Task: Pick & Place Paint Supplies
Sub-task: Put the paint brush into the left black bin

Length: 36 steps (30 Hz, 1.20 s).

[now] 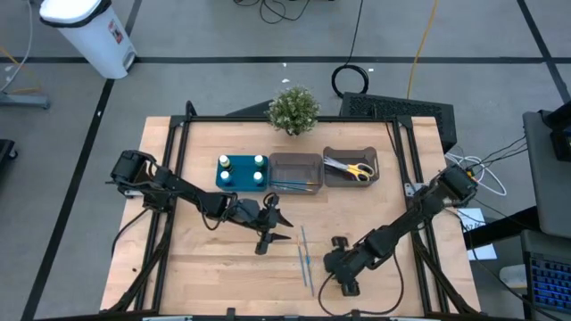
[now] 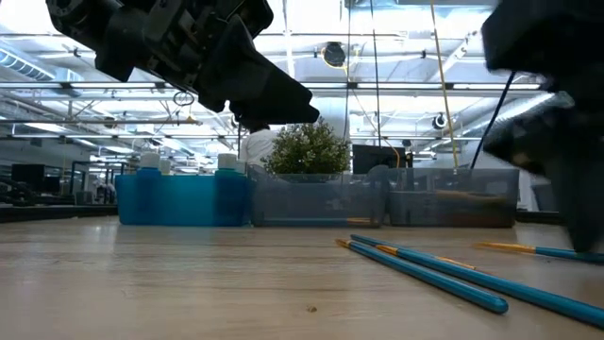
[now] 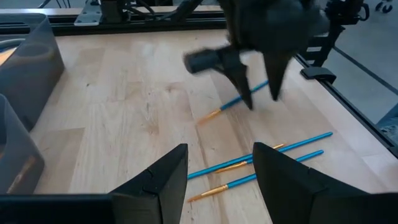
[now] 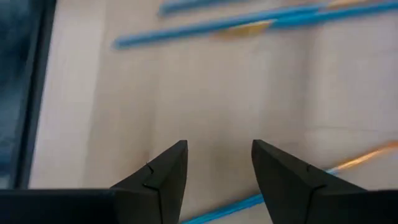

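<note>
The right tool (image 4: 217,171) is hanging open and empty (left tool (image 3: 219,174) likewise), with blue brushes (image 4: 205,28) lying just ahead of it on the counter (image 1: 205,259).

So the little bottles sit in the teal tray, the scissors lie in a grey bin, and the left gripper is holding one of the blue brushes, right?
Not quite. The left gripper holds nothing: in the left wrist view its fingers stand open with brushes on the table seen between them, and the blue brushes lie loose on the wood. The rest is right: the bottles sit in the teal tray and the scissors lie in a grey bin.
</note>
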Available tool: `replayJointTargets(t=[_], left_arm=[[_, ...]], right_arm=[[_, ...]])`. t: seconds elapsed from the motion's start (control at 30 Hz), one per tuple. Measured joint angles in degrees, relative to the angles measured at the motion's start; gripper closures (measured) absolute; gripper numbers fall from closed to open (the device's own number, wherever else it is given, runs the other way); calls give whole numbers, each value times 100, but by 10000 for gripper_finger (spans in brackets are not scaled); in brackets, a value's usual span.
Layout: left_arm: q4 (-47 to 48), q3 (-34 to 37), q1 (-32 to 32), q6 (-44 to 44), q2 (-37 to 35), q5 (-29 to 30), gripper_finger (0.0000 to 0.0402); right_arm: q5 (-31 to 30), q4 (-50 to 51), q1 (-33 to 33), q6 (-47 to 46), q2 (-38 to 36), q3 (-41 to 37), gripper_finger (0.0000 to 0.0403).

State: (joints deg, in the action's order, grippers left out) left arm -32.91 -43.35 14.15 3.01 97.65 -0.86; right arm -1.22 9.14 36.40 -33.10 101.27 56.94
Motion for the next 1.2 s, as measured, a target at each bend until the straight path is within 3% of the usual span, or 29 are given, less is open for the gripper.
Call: replayJointTargets(t=[0.27, 0.4, 0.77, 1.0, 1.2], left_arm=[[9, 0, 2, 2, 0, 94, 215], [27, -2, 0, 6, 0, 94, 215], [62, -2, 1, 28, 0, 96, 215], [89, -2, 2, 49, 0, 98, 215], [130, -2, 0, 48, 0, 98, 215]], right_arm=[[-2154, 688, -2, -260, -705, 3, 232], [-2542, 1055, -19, -561, -595, 3, 232], [-2543, 2411, -188, -2241, -131, -1, 232], [-2187, 2380, -295, -3104, -160, -319, 240], [-1927, 2427, -297, -3075, -160, -418, 264]])
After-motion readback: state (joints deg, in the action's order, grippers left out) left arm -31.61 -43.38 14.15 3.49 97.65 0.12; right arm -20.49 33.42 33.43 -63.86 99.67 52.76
